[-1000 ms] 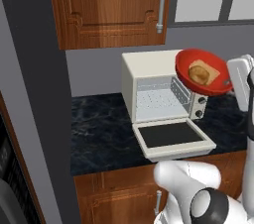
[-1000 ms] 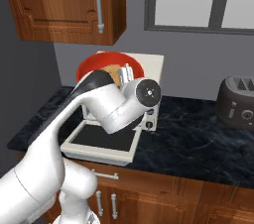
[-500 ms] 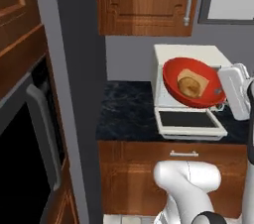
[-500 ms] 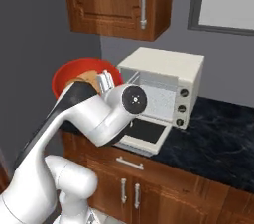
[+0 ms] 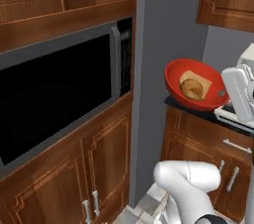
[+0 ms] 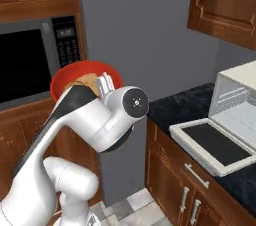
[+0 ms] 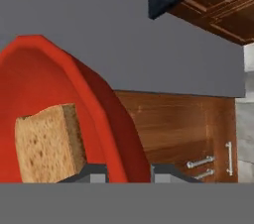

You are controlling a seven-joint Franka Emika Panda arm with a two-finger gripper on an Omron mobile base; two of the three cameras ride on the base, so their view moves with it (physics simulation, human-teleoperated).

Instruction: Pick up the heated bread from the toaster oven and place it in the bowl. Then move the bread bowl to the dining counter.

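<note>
My gripper [image 7: 128,171] is shut on the rim of the red bowl [image 7: 106,119] and holds it in the air, tilted. The heated bread [image 7: 47,144], a golden-brown chunk, lies inside the bowl [image 5: 196,89]. In the left base view the bread [image 5: 193,85] rests near the bowl's middle, with the gripper [image 5: 224,94] at the right rim. From the right base view the bowl [image 6: 75,72] peeks out behind the arm. The cream toaster oven [image 6: 240,95] stands to the right, its door [image 6: 215,142] dropped open. The dining counter is out of view.
A built-in microwave [image 5: 59,94] with a dark door sits in the wood cabinetry to the left. A grey wall panel [image 5: 163,25] separates it from the black marbled counter [image 6: 185,105]. Wooden cabinets hang above and stand below.
The whole scene has swung: the camera moved left, away from the toaster oven, and the microwave came into view. The bowl with the bread stays in my gripper.
</note>
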